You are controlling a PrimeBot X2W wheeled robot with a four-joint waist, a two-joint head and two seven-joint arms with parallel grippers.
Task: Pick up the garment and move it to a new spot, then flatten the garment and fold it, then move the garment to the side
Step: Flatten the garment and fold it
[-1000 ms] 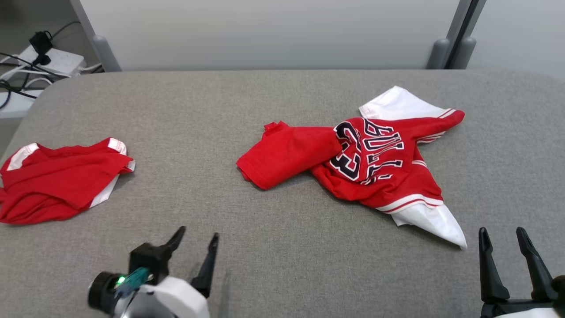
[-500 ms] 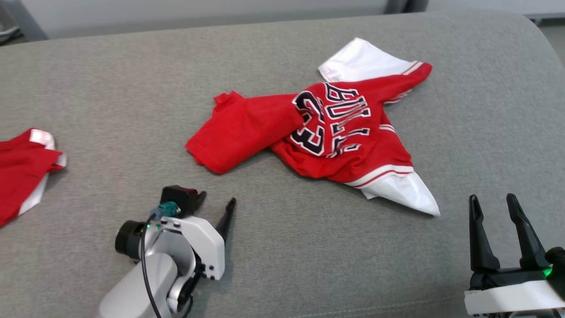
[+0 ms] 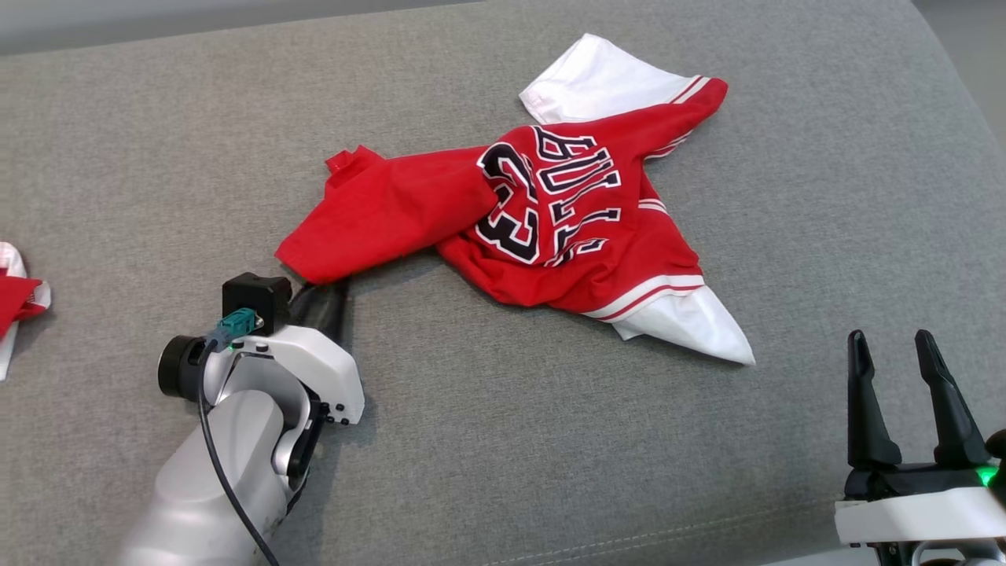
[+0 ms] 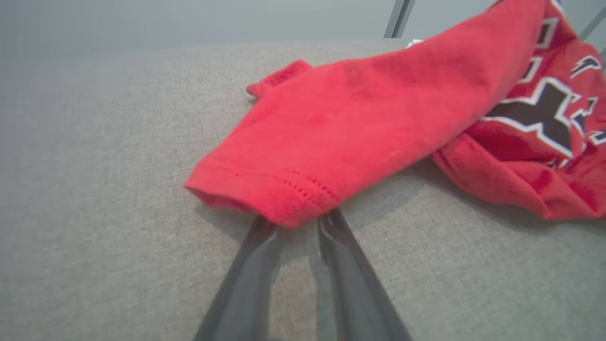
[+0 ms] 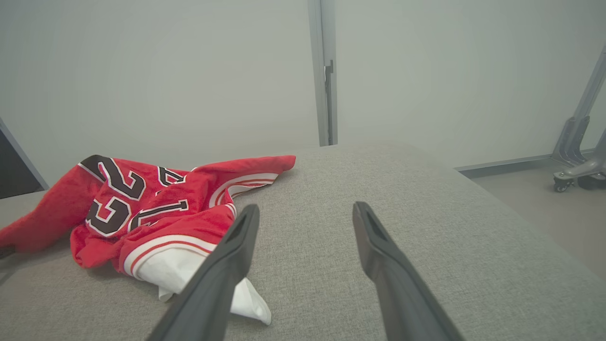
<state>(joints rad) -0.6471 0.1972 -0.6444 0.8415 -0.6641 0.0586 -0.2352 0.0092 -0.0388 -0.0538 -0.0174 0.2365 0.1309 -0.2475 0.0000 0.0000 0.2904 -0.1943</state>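
Observation:
The garment [image 3: 550,228] is a red jersey with black-and-white lettering and white sleeves, lying crumpled on the grey padded surface [image 3: 503,456]. A plain red flap of it reaches toward the lower left. My left gripper [image 3: 321,287] sits at that flap's hem. In the left wrist view its two fingers stand close together and meet the garment [image 4: 360,123] at the left gripper's tips [image 4: 298,220], which the hem covers. My right gripper [image 3: 890,342] stands open at the lower right, apart from the white sleeve tip. The right wrist view shows the garment [image 5: 156,208] left of the open right gripper [image 5: 305,210].
Another red and white garment [image 3: 12,303] lies at the far left edge. The padded surface's right edge [image 3: 955,86] curves away near the jersey, with floor and a wheeled metal base [image 5: 573,175] beyond it.
The head camera has tilted down and turned right. My left gripper has moved forward to the red flap's hem and its fingers have drawn together there. The right gripper stays open.

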